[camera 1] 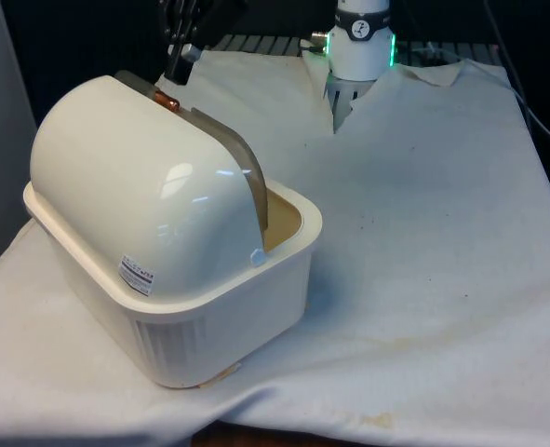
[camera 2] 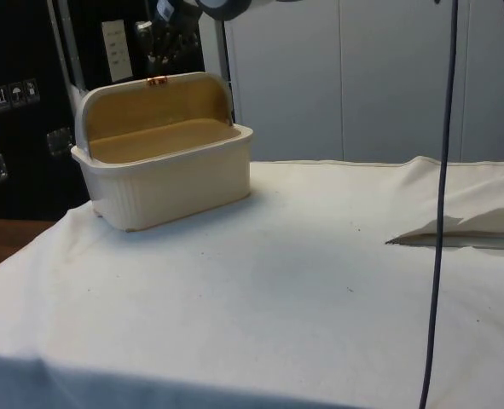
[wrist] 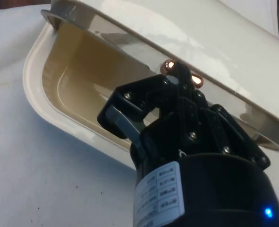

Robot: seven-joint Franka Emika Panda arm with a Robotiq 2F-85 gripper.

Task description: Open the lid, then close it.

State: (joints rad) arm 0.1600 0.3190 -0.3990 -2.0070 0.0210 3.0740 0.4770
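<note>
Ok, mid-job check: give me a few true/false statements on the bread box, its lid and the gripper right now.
1. The lid is rolled back, leaving the bread box open. True.
2. The gripper is at the lid's copper handle. True.
3. A loaf lies inside the box. False: the inside that can be seen is bare.
4. The box has tipped onto its side. False: it stands upright on the white cloth.

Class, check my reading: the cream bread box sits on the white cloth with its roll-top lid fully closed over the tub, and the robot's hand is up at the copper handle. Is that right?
Not quite. The lid is rolled open, not closed: the side view shows the tan inside of the bread box. The rest holds: it sits on the white cloth, with the hand at the copper handle.
</note>
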